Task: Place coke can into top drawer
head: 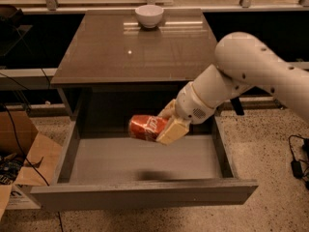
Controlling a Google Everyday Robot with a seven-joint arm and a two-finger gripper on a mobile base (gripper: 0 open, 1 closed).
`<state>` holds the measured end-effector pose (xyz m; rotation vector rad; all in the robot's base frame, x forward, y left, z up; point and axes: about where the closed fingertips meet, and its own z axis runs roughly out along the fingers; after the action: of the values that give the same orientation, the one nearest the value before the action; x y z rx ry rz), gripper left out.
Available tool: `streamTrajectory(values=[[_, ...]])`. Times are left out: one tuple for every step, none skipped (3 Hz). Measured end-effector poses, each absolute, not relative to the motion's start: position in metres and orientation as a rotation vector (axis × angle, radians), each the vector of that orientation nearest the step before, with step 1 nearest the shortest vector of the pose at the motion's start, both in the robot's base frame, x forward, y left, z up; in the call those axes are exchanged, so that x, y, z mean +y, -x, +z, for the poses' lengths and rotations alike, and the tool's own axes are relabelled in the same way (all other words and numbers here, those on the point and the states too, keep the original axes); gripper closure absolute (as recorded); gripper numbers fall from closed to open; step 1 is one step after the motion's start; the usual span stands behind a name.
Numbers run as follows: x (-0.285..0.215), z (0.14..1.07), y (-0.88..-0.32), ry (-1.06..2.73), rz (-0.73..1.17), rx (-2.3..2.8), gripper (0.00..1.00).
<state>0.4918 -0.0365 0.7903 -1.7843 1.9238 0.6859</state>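
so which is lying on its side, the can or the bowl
The can, sideways in the claw over the open drawer; the bowl sits upright on the cabinet top.

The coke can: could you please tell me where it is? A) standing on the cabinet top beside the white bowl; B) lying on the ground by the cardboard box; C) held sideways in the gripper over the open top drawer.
C: the gripper clamps the coke can on its side, over the top drawer and its grey floor, below the cabinet top.
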Motion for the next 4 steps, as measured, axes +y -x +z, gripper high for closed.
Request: streamTrajectory(values=[[-0.054,0.738,-0.483,1.703,0.725,2.032,1.00],[-0.081,0.698,-0.469,1.630,0.730,2.157,0.86],[-0.106,0.677,-0.459,1.585,0.704,2.245,0.63],[-0.114,0.666,-0.454,1.576,0.691,2.288,0.40]])
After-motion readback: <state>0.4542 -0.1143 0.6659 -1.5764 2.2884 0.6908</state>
